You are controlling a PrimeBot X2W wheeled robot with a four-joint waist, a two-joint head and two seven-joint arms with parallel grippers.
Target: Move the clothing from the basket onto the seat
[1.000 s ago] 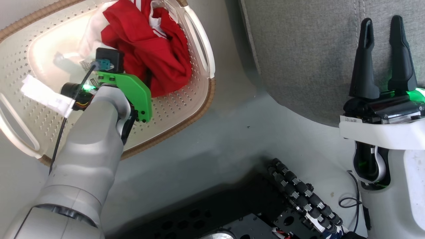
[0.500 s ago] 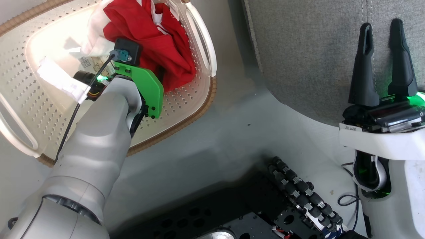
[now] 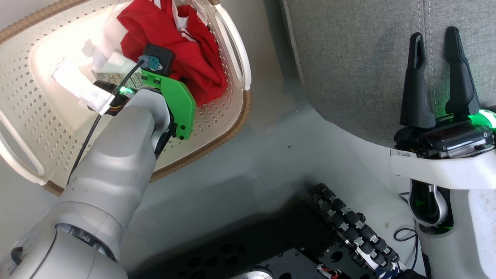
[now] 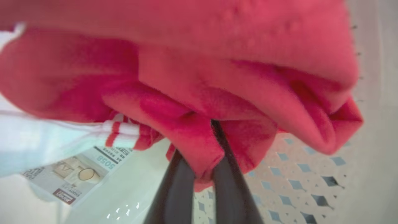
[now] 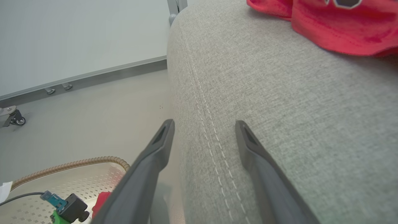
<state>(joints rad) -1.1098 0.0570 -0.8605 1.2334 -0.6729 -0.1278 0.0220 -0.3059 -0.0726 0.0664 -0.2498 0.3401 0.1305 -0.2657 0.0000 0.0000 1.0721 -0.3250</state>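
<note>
The left gripper (image 4: 202, 155), wide a second ago, is now pinching a fold of the red clothing (image 4: 217, 77) inside the basket (image 3: 217, 128) — lift-out looks next — while the right gripper (image 3: 434, 35) is hovering spread over the seat (image 3: 348, 58).

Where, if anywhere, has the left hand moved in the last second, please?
Yes. Against the basket, the left hand went up and right in the head view, into the clothing, and shut on it.

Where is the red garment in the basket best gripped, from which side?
Take the red garment by the fold at its near edge, coming from the basket's open middle: the fold juts out there, and the wall backs the heap. The left gripper is shut on it.
</note>
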